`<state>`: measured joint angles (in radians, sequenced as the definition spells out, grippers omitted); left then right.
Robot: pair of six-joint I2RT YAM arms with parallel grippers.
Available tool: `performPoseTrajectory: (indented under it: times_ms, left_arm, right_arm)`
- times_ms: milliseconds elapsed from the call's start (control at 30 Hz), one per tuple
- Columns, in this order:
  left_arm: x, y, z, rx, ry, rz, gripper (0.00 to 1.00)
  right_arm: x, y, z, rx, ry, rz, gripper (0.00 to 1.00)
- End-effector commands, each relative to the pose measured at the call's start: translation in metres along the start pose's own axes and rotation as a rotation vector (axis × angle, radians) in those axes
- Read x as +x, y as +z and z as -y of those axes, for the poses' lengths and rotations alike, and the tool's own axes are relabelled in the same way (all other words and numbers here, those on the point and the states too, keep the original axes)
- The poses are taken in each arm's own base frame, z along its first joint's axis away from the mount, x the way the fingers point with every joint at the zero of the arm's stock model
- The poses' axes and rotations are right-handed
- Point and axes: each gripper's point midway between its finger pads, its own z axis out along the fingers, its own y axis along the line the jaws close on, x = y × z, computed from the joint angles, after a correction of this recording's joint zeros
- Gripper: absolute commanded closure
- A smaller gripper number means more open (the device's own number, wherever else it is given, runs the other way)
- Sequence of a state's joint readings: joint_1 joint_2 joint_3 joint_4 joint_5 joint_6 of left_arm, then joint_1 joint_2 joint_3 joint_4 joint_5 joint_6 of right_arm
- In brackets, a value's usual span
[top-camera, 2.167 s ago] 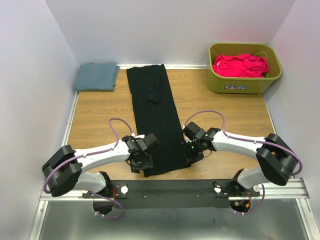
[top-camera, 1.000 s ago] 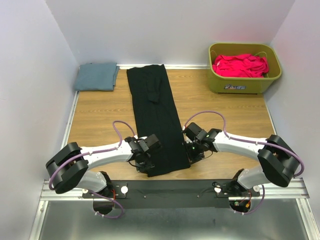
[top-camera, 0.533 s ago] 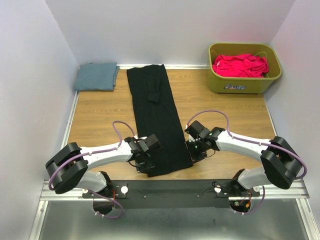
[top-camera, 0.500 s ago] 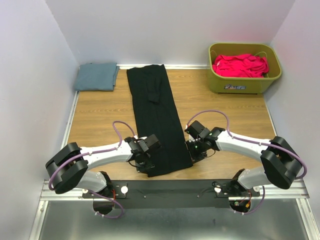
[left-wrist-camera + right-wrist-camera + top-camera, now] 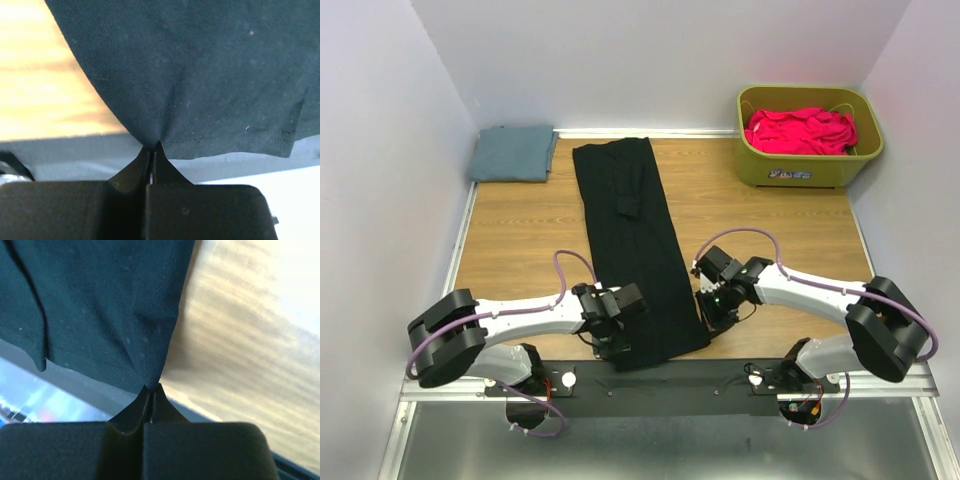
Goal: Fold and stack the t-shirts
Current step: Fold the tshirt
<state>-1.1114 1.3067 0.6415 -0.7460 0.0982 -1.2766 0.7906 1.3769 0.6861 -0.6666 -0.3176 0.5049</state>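
bare table (image 5: 765, 225) right of black t-shirt (image 5: 635, 240); olive tub (image 5: 760, 166) blocks far-right corner.

Long shirt (image 5: 635, 240) lies flat on the table (image 5: 770, 230), running near-to-far just left of centre. Its far end is close to the back wall and its near hem reaches just past the table's front edge. Folded shirt (image 5: 513, 153) sits in the far-left corner, left of the long shirt's far end and not touching it. Tub (image 5: 801, 172) is in the far-right corner, well apart from both, with a bunched shirt (image 5: 800, 130) inside. Left gripper (image 5: 613, 343) is on the long shirt's near-left hem corner. Right gripper (image 5: 706, 318) is on its near-right edge, so there's one on each side of the strip.
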Motion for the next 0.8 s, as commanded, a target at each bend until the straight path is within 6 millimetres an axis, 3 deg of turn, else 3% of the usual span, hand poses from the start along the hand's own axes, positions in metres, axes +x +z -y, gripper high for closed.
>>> performPoseTrajectory:
  times_ms: [0, 167, 200, 267, 300, 400, 433, 700, 767]
  left_arm:
    - [0.023, -0.016, -0.011, -0.017, -0.013, -0.072, 1.00]
    - [-0.012, -0.034, 0.001, 0.072, -0.053, 0.032, 1.00]
    - [-0.028, -0.038, 0.000, 0.079, -0.087, 0.077, 1.00]
    - [-0.051, -0.045, -0.002, 0.090, -0.108, 0.135, 1.00]
    - [-0.073, -0.052, -0.006, 0.087, -0.129, 0.193, 1.00]
    - [-0.117, -0.065, -0.007, 0.083, -0.118, 0.326, 1.00]
    - [-0.132, -0.065, -0.012, 0.067, -0.143, 0.352, 1.00]
    - [-0.232, -0.090, -0.029, -0.021, -0.146, 0.608, 1.00]
    - [-0.245, -0.094, -0.028, -0.030, -0.136, 0.645, 1.00]
  right_arm:
    - [0.019, -0.015, 0.005, 0.024, 0.020, -0.055, 0.99]
    - [-0.031, -0.038, 0.005, 0.097, 0.015, 0.075, 0.99]
    - [-0.051, -0.047, 0.000, 0.094, 0.003, 0.120, 0.99]
    - [-0.071, -0.052, 0.006, 0.107, 0.023, 0.140, 0.99]
    - [-0.091, -0.061, 0.004, 0.105, 0.001, 0.184, 1.00]
    - [-0.122, -0.063, 0.011, 0.139, -0.015, 0.204, 0.99]
    - [-0.142, -0.071, 0.005, 0.132, -0.027, 0.248, 0.99]
    - [-0.223, -0.074, 0.002, 0.151, -0.071, 0.363, 0.99]
    - [-0.230, -0.070, 0.004, 0.158, -0.073, 0.367, 0.99]
